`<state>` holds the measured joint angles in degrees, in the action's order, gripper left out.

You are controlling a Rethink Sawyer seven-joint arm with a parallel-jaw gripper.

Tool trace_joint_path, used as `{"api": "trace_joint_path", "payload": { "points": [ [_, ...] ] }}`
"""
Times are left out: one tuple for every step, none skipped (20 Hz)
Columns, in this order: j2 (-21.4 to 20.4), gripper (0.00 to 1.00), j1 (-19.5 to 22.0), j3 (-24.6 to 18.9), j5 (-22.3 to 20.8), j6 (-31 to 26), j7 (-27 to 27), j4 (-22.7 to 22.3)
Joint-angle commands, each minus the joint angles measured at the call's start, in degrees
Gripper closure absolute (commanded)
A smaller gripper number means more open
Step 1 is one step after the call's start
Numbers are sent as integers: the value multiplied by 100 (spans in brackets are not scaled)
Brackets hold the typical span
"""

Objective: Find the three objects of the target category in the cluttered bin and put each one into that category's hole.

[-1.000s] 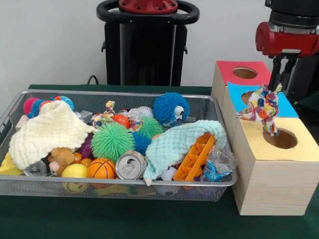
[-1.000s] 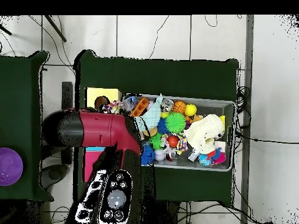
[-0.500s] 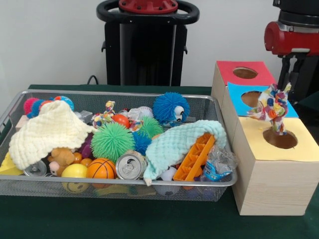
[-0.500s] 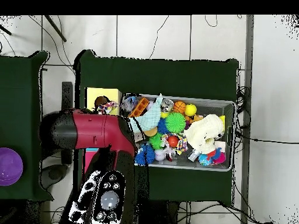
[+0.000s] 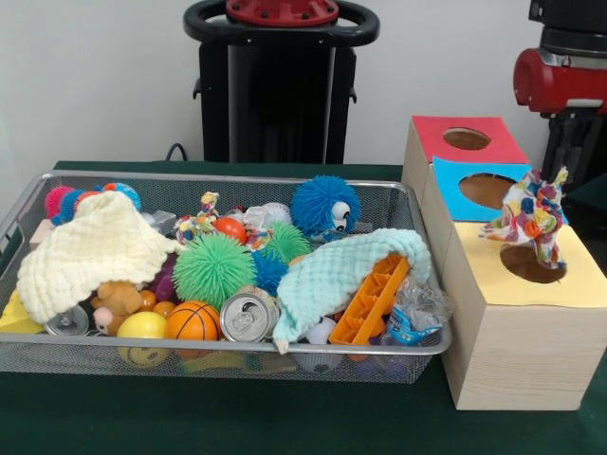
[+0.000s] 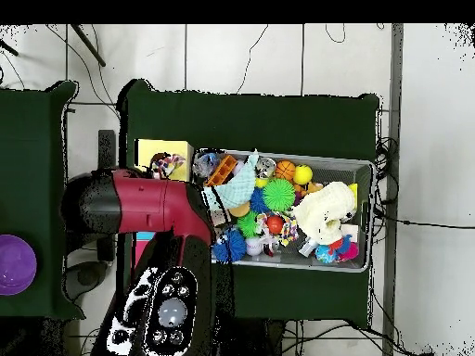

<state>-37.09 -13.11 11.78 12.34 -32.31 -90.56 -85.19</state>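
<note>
My gripper (image 5: 561,167) comes down at the far right of the front view and is shut on the top of the speckled patterned cloth (image 5: 529,218). The cloth hangs over the round hole (image 5: 527,265) in the yellow-topped box (image 5: 484,275), with its lower end at the hole's far rim. In the overhead view the cloth (image 6: 168,167) shows on the yellow box (image 6: 148,148) beside the red arm, which hides the gripper. A knotted rope toy (image 5: 200,224) lies in the wire mesh bin (image 5: 228,178) among the clutter.
The blue-topped box (image 5: 455,180) and the red-topped box (image 5: 432,137) stand behind the yellow one. The bin holds a pale-yellow cloth (image 5: 90,248), a mint cloth (image 5: 332,270), spiky balls, a can (image 5: 247,317) and an orange plastic piece (image 5: 372,300). The pedestal (image 5: 280,85) stands behind.
The gripper has carried the patterned cloth to the right in the front view and slightly down, from over the blue box's edge to over the yellow box's hole.
</note>
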Motion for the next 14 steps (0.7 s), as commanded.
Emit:
{"api": "trace_joint_path", "payload": {
  "points": [
    [470,100,53,-339,148,-102,-1246,529],
    [490,100,54,-338,143,-127,-1238,573],
    [505,100,55,-336,141,-124,-1236,594],
    [515,100,56,-340,143,-122,-1234,607],
    [480,100,55,-347,143,-63,-1233,532],
    [478,100,51,-348,144,-34,-1239,516],
    [491,100,50,-354,147,-22,-1242,529],
    [495,100,51,-362,151,-1,-1244,525],
    [474,100,53,-375,151,43,-1237,483],
    [472,100,55,-382,152,66,-1238,469],
    [487,100,55,-383,152,71,-1238,490],
    [490,100,56,-386,152,80,-1238,492],
    [503,100,53,-382,151,73,-1241,519],
    [507,100,52,-380,149,76,-1240,525]
  ]
}}
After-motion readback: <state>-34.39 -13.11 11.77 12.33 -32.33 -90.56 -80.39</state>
